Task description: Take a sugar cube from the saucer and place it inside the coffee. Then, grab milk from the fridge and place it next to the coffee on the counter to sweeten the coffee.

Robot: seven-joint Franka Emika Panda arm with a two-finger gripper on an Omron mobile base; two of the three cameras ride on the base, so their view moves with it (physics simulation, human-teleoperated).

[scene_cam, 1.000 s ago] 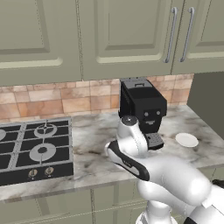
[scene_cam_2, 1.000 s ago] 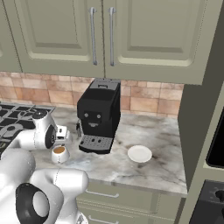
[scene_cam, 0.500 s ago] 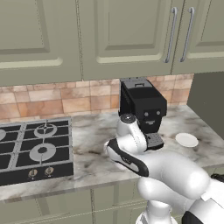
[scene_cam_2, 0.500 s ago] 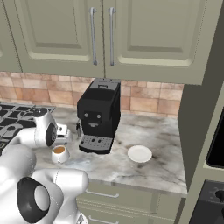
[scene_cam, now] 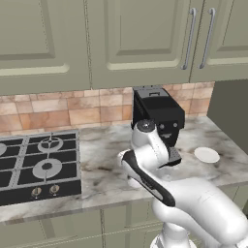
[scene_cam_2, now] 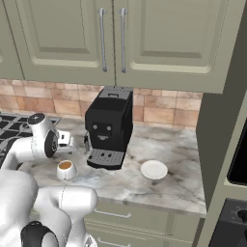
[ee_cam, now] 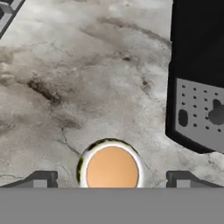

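The coffee (scene_cam_2: 65, 169) is a small white cup of brown liquid on the marble counter (scene_cam_2: 185, 161), just left of the black coffee machine (scene_cam_2: 108, 128). In the hand view the coffee (ee_cam: 112, 169) lies straight below my gripper (ee_cam: 112, 179), whose fingertips (ee_cam: 42, 178) stand wide apart and open, with nothing between them. The white saucer (scene_cam_2: 154, 169) sits right of the machine and looks bare; it is also visible as the saucer (scene_cam: 207, 155) in the left base view. No sugar cube can be seen. My arm hides the cup in the left base view. Milk and fridge are out of view.
A black gas hob (scene_cam: 34, 164) fills the counter's left part. Olive-green wall cabinets (scene_cam_2: 144, 38) hang above. A tall green panel (scene_cam_2: 217, 144) and a dark appliance (scene_cam_2: 239, 159) close off the right end of the counter.
My hand has risen slightly above the cup. Cup, saucer and machine have stayed where they were.
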